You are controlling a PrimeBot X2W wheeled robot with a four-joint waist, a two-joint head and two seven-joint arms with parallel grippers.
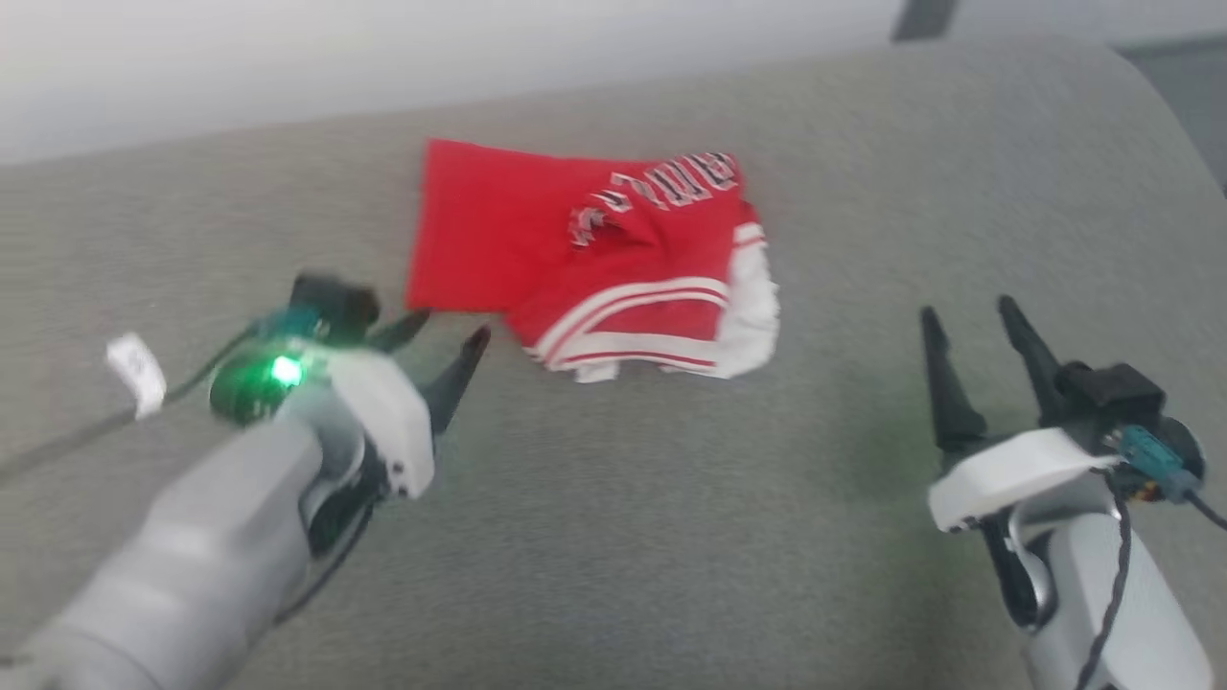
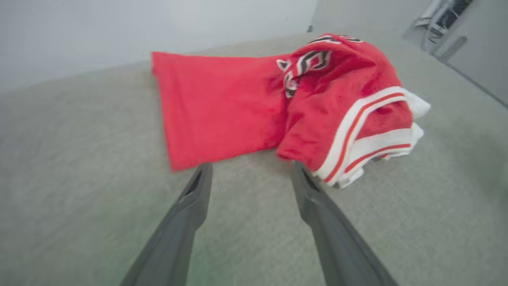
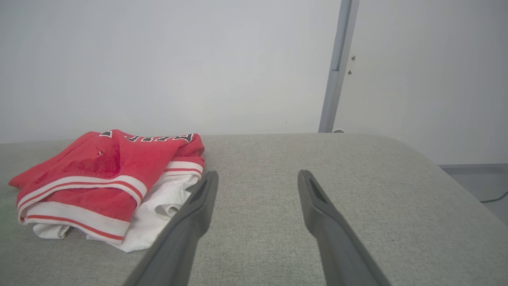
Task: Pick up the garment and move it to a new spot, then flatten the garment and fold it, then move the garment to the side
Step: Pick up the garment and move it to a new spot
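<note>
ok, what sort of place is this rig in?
Probably a bare indoor test room: a grey woven-fabric padded surface with rounded corners, plain white walls and a grey vertical metal strip on the wall. A red sleeveless jersey lies on the padding.

head: high, down-fwd | L wrist: low, near garment (image 2: 222, 103) | R wrist: low, farther | shared: garment

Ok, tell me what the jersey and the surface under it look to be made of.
The jersey: soft, matte knit fabric, probably synthetic; it rumples and folds limply, with sewn striped trim. The grey surface: woven upholstery cloth, matte; a fine heathered weave shows, and its rounded edge suggests padding beneath.
</note>
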